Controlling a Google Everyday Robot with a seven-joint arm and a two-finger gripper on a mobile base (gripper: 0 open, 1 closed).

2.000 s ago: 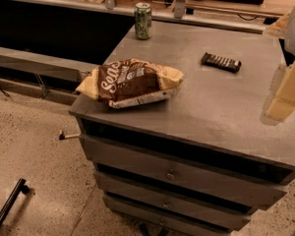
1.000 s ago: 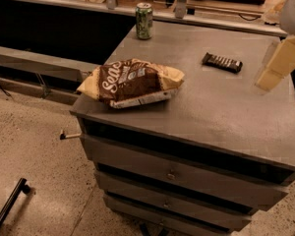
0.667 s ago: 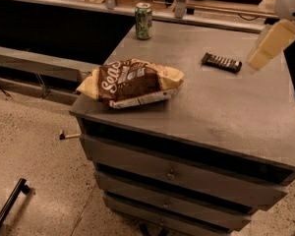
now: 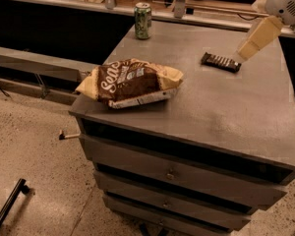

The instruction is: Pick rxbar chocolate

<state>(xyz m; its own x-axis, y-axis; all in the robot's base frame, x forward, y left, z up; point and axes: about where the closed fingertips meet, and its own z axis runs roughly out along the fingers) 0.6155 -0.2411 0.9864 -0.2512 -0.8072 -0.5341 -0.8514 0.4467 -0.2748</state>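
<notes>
Gripper (image 4: 247, 49), fully open, hangs just up-right of the rxbar (image 4: 221, 62), whose long axis runs left-right across the desk (image 4: 211, 112).

Gripper (image 4: 247, 49) near right end of rxbar chocolate (image 4: 221, 62).

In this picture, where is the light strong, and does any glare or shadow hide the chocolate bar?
Camera view: dim light on the grey cabinet top; the rxbar chocolate is dark but unhidden, without glare. The gripper, beside the bar's right end, is brightly lit. The chip bag casts a narrow shadow; the drawer gaps are black.
</notes>
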